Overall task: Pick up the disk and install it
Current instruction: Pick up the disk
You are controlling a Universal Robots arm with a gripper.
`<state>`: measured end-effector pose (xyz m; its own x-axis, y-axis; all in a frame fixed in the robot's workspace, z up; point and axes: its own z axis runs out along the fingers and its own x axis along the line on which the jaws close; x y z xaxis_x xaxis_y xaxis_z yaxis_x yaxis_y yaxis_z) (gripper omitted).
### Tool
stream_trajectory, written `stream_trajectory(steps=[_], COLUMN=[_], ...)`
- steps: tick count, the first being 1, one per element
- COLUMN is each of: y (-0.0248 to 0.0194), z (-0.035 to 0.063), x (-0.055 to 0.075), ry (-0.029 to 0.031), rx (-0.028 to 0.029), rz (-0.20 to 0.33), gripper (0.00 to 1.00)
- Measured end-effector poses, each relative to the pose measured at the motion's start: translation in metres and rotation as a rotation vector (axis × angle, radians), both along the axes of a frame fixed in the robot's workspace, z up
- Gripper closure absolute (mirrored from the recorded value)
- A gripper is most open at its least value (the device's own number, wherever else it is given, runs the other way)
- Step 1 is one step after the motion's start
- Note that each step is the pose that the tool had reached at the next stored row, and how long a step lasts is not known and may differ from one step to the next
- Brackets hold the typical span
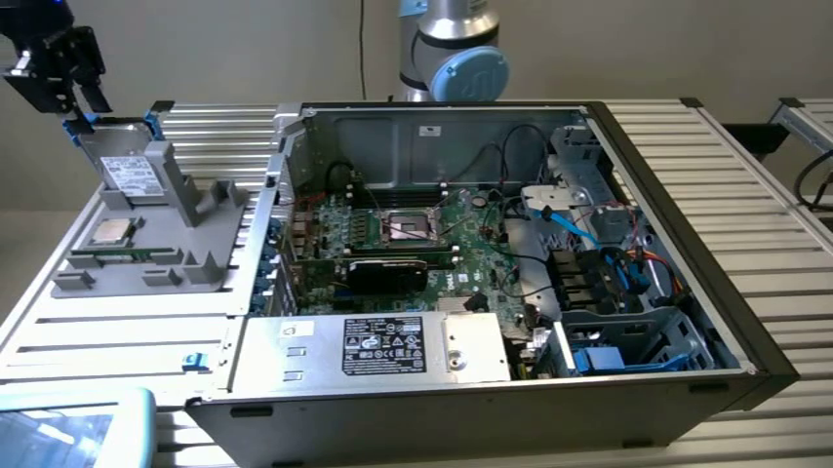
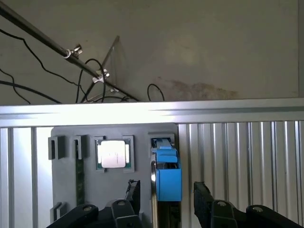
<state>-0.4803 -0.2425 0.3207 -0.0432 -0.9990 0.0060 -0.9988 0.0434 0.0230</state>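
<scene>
My ribbed metal table (image 1: 729, 195) carries everything; on it, toward the exterior view's right, sits the open computer case (image 1: 390, 409), lid off, board and cables exposed; behind the case stands my arm (image 1: 450, 49), its grey column and blue joint cap upright, the links beyond it cut off by the frame edge; my wrist reappears at the exterior view's upper left, pointing downward over the grey holder (image 1: 195, 263) that lies beside the case on the exterior view's left.

The disk (image 1: 131, 174) stands upright on edge in a slot at the far end of that holder, white label facing the exterior camera, blue carrier around it; its lower part is sunk in the slot and hidden.

My gripper (image 1: 81, 112) hangs just above the disk's top edge; in the wrist view my two black fingers (image 2: 134, 192) stand apart, one on each side of the blue end tab, with a visible gap on both sides; I hold nothing and touch nothing that I can make out.

The small square chip (image 1: 109, 232) lies flat in its recess, near the disk.
</scene>
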Motion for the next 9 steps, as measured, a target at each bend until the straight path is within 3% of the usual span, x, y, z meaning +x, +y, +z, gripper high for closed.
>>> stream_trajectory(steps=[9], y=[0.0002], z=[-0.0164], x=[-0.002], ry=[0.003], rx=[0.0], rz=[0.001], gripper=[0.43])
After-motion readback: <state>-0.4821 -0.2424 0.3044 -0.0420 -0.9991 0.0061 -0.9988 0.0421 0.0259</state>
